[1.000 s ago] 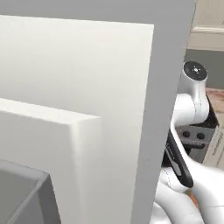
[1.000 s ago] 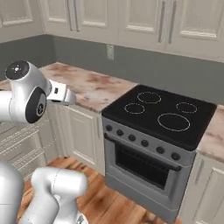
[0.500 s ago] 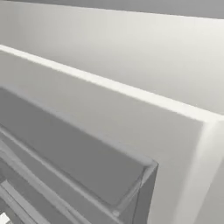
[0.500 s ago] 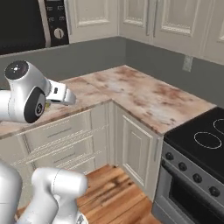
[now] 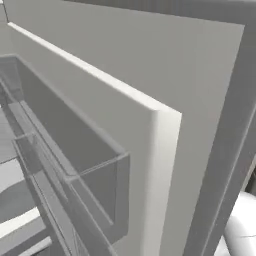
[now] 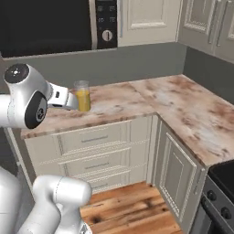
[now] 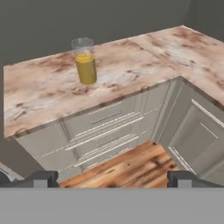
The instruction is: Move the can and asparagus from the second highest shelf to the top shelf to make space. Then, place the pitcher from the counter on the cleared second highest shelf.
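The pitcher (image 7: 85, 61) stands upright on the worktop (image 7: 131, 65) in the upper left of the hand view, half full of orange-yellow liquid and set back from the front edge, with bare stone all round it, so it looks easy to reach from the front. In the right base view it sits just left of centre (image 6: 82, 96), under the microwave (image 6: 55, 25). The claw (image 7: 113, 178) shows at the bottom of the hand view as two dark tips spread wide, with nothing between them, well apart from the pitcher and aimed down over the drawers (image 7: 100, 127). The wide spread suits the pitcher's round body. The left base view shows fridge door racks (image 5: 75, 165) at close range.
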Robot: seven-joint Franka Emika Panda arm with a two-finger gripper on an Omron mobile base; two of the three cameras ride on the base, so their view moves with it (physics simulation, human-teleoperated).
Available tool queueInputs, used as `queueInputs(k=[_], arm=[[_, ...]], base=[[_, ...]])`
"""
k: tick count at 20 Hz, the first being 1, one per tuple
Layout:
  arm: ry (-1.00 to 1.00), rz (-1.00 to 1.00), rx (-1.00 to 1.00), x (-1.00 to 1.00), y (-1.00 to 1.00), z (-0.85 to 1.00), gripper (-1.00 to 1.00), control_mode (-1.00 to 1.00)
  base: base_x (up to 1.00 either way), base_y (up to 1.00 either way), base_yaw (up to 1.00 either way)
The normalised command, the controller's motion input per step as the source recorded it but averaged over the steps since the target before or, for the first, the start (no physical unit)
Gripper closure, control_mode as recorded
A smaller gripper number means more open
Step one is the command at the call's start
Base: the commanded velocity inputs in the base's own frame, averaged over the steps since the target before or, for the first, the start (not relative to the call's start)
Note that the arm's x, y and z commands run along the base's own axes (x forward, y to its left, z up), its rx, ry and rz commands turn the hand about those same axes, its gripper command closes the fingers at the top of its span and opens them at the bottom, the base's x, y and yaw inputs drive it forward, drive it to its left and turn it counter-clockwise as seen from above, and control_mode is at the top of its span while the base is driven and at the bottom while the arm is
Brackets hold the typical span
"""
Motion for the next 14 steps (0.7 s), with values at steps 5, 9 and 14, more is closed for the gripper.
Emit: queueInputs(k=[5, 9, 14], arm=[[0.00, 0.00, 0.00, 0.00, 0.00, 0.00, -1.00, 1.00], [0.00, 0.00, 0.00, 0.00, 0.00, 0.00, -1.00, 1.00], [0.00, 0.00, 0.00, 0.00, 0.00, 0.00, -1.00, 1.00]], base=[[0.18, -0.35, 0.35], [0.18, -0.51, 0.21], [0.29, -0.54, 0.14]])
